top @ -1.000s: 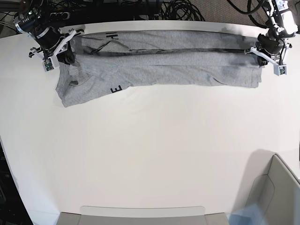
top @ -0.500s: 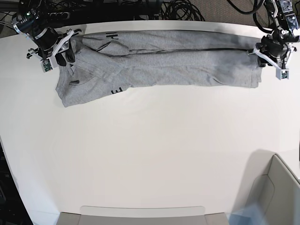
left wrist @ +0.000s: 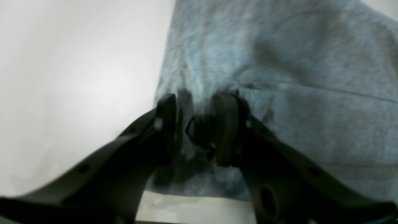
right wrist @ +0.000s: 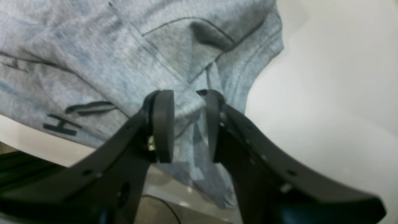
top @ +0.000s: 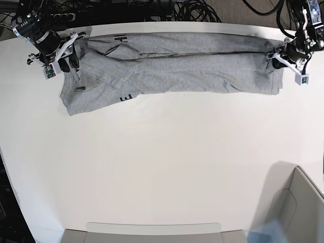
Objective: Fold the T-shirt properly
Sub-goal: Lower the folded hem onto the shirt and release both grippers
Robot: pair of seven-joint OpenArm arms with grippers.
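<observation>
The heather-grey T-shirt [top: 177,68] lies stretched in a long band along the far edge of the white table [top: 162,162], with black lettering showing near its left end. My left gripper [top: 277,58] is at the shirt's right end, and in the left wrist view it [left wrist: 194,124] is partly open around a bunch of the cloth [left wrist: 279,77]. My right gripper [top: 71,53] is at the shirt's left end, and in the right wrist view it [right wrist: 188,124] is partly open around a fold of the cloth [right wrist: 124,56] near a sleeve hem.
Black cables [top: 197,10] lie beyond the table's far edge. A grey bin [top: 298,207] stands at the front right corner. A flat grey tray [top: 152,233] lies along the front edge.
Both grippers have stayed nearly in place. The raised upper layer has been let go and lies flatter.
</observation>
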